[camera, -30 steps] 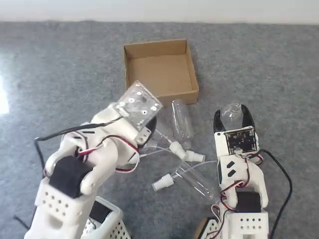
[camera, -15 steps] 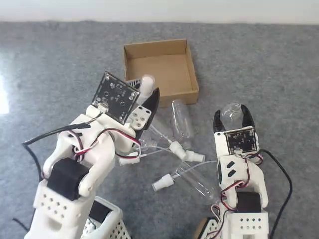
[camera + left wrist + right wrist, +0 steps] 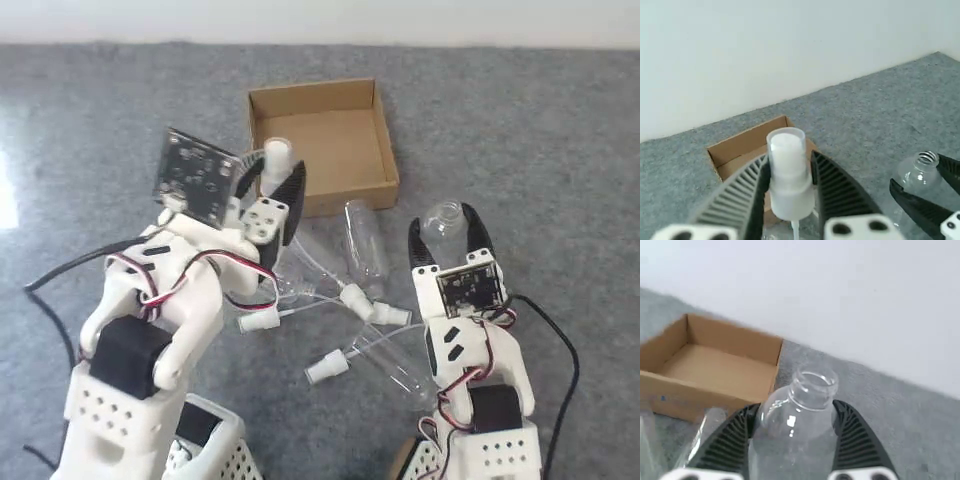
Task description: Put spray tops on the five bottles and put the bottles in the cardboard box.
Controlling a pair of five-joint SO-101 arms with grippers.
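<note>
My left gripper (image 3: 275, 180) (image 3: 788, 175) is shut on a white spray top (image 3: 787, 170) (image 3: 277, 158), held raised near the front of the cardboard box (image 3: 322, 140) (image 3: 740, 150). My right gripper (image 3: 448, 232) (image 3: 796, 427) is shut on a clear bottle (image 3: 446, 216) (image 3: 792, 425) with an open neck, held upright to the right of the box (image 3: 715, 365). That bottle (image 3: 918, 172) also appears in the left wrist view, between the other arm's black fingers (image 3: 912, 200). Another clear bottle (image 3: 366, 245) lies on the carpet between the arms, and one more (image 3: 400, 365) lies nearer the front.
Loose white spray tops (image 3: 381, 308) (image 3: 330, 366) (image 3: 258, 320) with thin tubes lie on the grey carpet between the arms. The box is empty. A white wall runs behind the table.
The left arm has lifted and swung toward the box with the spray top in its gripper. The right gripper has shifted left and slightly away with its bottle.
</note>
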